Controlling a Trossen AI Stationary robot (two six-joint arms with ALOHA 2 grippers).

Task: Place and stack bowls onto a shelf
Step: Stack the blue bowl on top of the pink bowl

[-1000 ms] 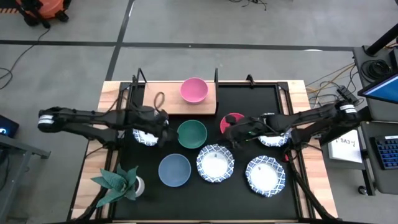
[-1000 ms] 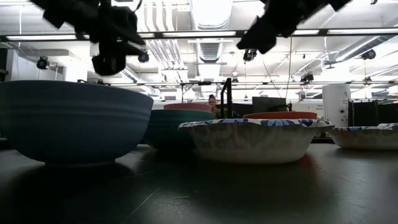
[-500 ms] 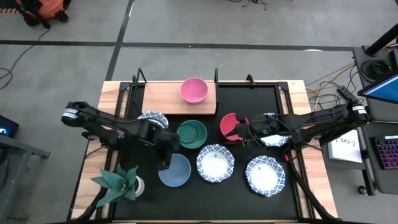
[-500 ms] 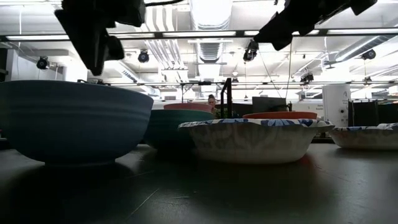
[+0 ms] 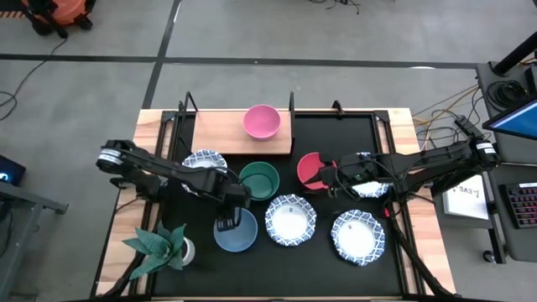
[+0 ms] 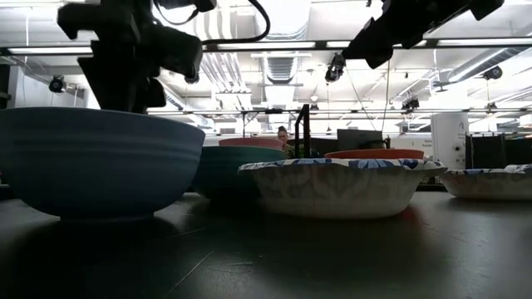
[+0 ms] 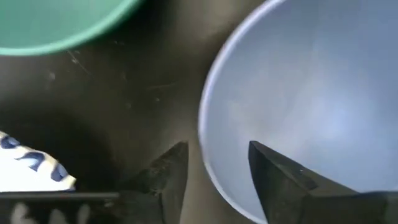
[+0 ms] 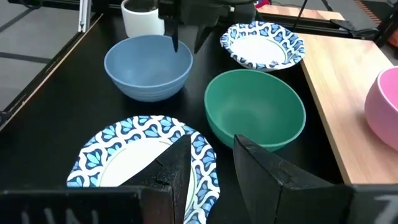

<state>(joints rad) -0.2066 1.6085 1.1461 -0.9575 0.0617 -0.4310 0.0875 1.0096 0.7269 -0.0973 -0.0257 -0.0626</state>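
While one pink bowl (image 5: 261, 122) sits on the shelf (image 5: 220, 133), seven bowls on mat, left tool (image 5: 225, 223) wide astride blue bowl (image 5: 236, 231) rim.

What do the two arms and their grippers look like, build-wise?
Both arms are dark, slim and multi-jointed, each with a light grey band near its outer end. The left gripper and right gripper carry two flat, black, wedge-shaped fingers. A black cable loops above the left arm in the low view.

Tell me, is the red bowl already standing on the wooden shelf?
No, the red bowl is off the shelf, over the black mat; only the pink bowl is on it.
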